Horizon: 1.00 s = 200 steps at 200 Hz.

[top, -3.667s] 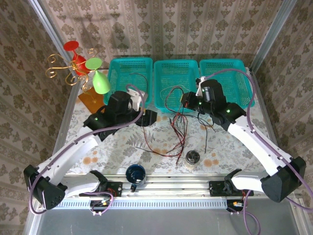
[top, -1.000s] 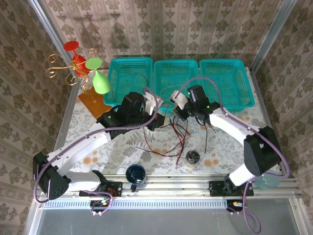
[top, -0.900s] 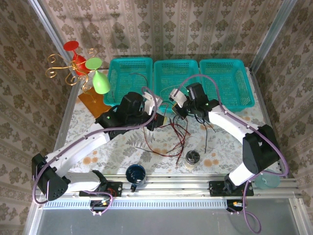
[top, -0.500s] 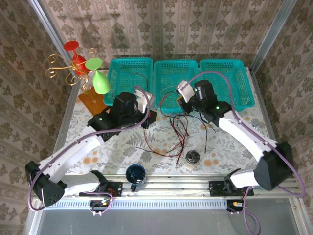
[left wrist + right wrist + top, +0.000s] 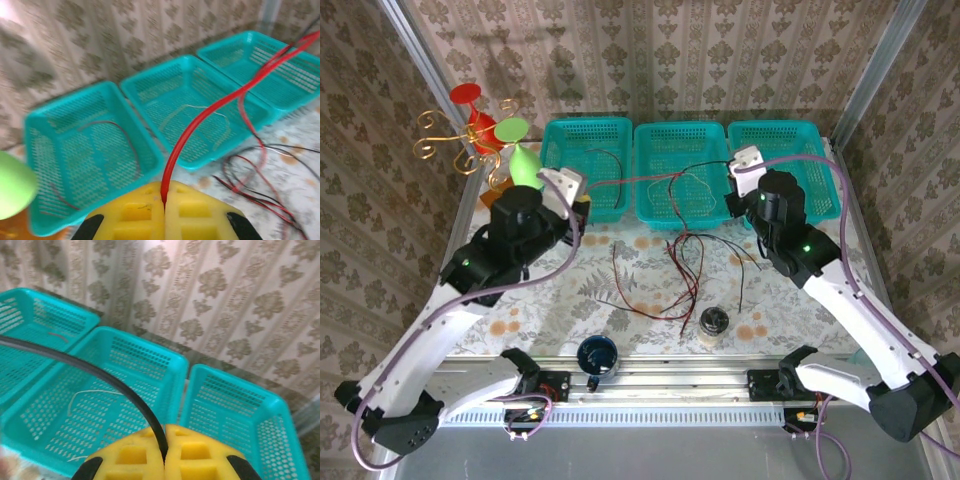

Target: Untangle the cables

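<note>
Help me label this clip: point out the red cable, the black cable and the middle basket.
red cable [image 5: 165, 177], left wrist view, lowest visible stretch
black cable [image 5: 160, 444], right wrist view, lowest visible stretch
middle basket [image 5: 682, 127], top view, far rim

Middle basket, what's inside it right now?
A thin cream cable lies curled on the mesh floor of the middle basket. A taut red cable crosses in front of it, covering a strip of the floor.
</note>
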Tool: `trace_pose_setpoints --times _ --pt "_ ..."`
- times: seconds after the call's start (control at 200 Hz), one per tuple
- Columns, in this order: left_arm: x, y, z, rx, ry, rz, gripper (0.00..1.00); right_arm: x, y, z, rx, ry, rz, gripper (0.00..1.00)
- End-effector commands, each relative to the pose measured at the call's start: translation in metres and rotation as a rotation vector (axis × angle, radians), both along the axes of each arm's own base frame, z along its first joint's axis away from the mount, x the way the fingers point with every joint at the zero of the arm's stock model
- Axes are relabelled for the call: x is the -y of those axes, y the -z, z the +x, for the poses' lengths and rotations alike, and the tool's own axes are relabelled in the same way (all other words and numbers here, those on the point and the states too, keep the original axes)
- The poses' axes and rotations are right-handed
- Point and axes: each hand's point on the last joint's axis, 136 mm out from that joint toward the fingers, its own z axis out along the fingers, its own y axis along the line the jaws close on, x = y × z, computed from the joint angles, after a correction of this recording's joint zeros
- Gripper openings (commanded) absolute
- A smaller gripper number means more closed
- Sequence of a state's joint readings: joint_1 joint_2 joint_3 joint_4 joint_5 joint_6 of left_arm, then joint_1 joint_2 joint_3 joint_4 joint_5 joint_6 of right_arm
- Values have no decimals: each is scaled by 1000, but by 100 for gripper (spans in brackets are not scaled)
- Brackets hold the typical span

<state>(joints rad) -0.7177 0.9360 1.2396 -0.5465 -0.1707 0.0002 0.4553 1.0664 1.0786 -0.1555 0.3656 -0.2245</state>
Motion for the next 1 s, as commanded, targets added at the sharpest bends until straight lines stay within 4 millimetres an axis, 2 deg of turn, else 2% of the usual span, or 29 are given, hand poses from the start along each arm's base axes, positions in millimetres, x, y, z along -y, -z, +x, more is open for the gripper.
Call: trace_pose_setpoints --times 0.0,0.18,0.37,0.55,0.645,0.79,0.885,0.995 --pt "-50 -26 4 146 -199 87 0 44 -43 -9 132 185 57 0" --pt "-115 -44 -10 292 -464 55 0 87 -56 -16 159 315 97 0" --pt "-175 -62 -40 439 -688 -23 0 140 -59 -27 197 504 169 0" --pt "-217 -70 -71 547 -851 -144 0 175 -57 -38 230 624 262 0" --pt "-240 -68 -87 576 -944 -241 0 191 -54 -44 243 687 306 0" --pt "-261 -62 -106 608 -1019 -381 0 206 -52 -54 269 744 357 0" --pt "-264 -58 -108 598 -1030 -399 0 208 -51 -56 270 744 371 0" --pt "-259 -55 -103 580 -1009 -398 0 206 -48 -56 260 728 381 0"
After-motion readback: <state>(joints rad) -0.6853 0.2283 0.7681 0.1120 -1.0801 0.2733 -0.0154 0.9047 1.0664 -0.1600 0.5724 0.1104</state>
